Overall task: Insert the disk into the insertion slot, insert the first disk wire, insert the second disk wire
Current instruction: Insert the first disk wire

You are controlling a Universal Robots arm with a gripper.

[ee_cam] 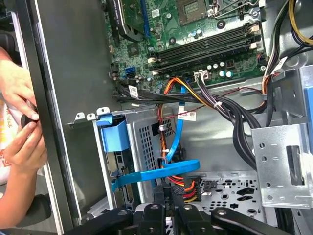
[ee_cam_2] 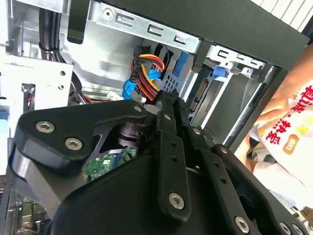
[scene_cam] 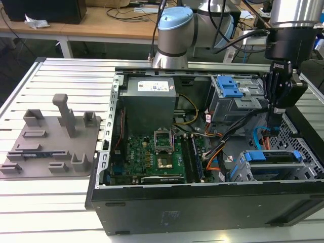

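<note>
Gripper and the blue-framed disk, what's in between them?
In the first wrist view, a flat blue cable crosses between the gripper and the disk.

A silver-grey robot arm (scene_cam: 172, 55) carries a pale blue joint cap (scene_cam: 174, 23), with black cables (scene_cam: 218, 30) trailing beside it. A polished silver cylinder (scene_cam: 296, 12) sits above a black housing (scene_cam: 286, 45) at the wrist. The matt black tool (ee_cam_2: 165, 101) is built of angular linkage plates, fastened with round silver screws (ee_cam_2: 45, 126).
</note>
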